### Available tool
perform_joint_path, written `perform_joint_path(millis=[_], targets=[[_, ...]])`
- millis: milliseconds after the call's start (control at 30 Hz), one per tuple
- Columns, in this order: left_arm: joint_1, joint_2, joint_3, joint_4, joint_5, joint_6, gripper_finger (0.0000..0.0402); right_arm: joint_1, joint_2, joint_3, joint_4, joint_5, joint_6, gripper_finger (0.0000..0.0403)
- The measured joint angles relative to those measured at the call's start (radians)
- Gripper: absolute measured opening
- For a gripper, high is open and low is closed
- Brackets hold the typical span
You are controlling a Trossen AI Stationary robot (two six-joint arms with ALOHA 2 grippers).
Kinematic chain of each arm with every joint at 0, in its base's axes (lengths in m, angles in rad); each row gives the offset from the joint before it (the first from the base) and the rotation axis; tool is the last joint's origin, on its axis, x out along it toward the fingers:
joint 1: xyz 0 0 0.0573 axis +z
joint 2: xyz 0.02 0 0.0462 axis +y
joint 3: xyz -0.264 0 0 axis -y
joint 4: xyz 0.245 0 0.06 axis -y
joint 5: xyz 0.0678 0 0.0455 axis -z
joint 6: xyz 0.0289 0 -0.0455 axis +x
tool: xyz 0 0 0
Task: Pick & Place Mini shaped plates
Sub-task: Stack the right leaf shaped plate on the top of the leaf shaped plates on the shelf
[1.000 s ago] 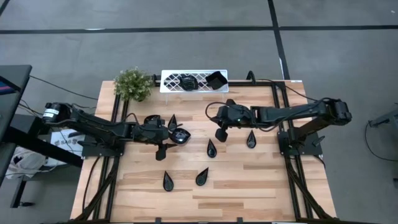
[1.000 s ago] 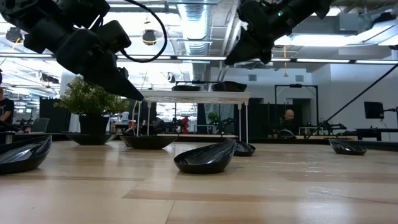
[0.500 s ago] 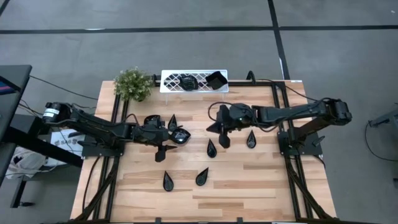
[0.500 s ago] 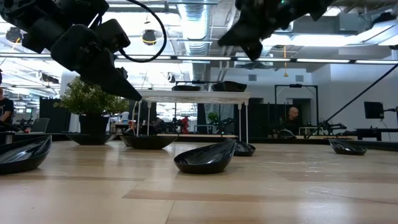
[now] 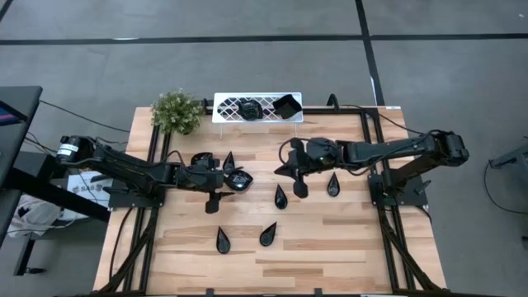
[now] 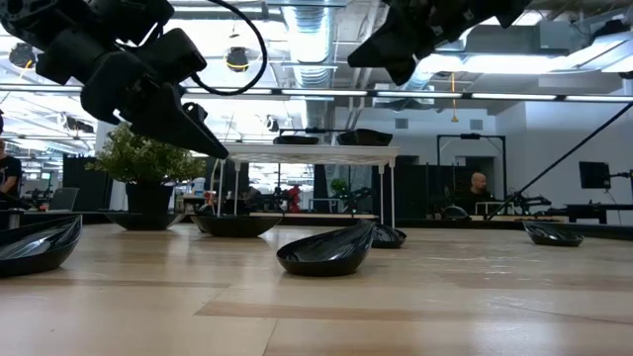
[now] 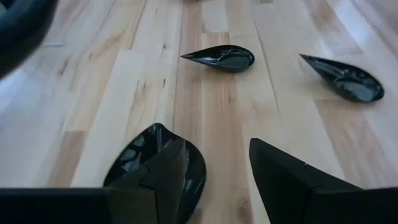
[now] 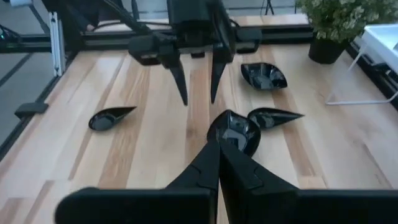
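Swinging toward the table's middle, right end effector (image 5: 299, 186) shut

1. the pale butcher-block wooden table (image 5: 330, 247) is showing a smooth, lightly satin grain in long glued strips.
2. the tiny black teardrop dishes (image 7: 221, 58) are gleaming glossy, mirroring the light like glazed ceramic or polished plastic.
3. the left gripper's dark fingers (image 7: 292, 180) are looking matt, like moulded plastic.
4. the white lattice-patterned rectangular tray (image 5: 227, 105) is appearing smooth and matt.
5. the small green potted plant (image 5: 176, 111) is looking rough and fuzzy.
6. the grey floor (image 5: 247, 66) is looking dull and even.
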Motion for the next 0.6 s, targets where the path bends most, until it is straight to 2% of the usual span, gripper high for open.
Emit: perform_joint_path(millis=[233, 467, 600], targets=[[0.0, 0.024, 0.0, 0.006, -0.027, 0.026, 0.0182, 0.0, 0.0, 0.0, -0.081, 0.038, 0.0, 0.0001], [-0.02, 0.21, -0.001, 0.001, -0.041, 0.005, 0.0182, 0.002, 0.0, 0.0, -0.096, 0.079, 0.0, 0.0001], [-0.04, 0.241, -0.002, 0.013, -0.106, -0.029, 0.0182, 0.004, 0.0, 0.0, -0.095, 0.079, 0.0, 0.0001]])
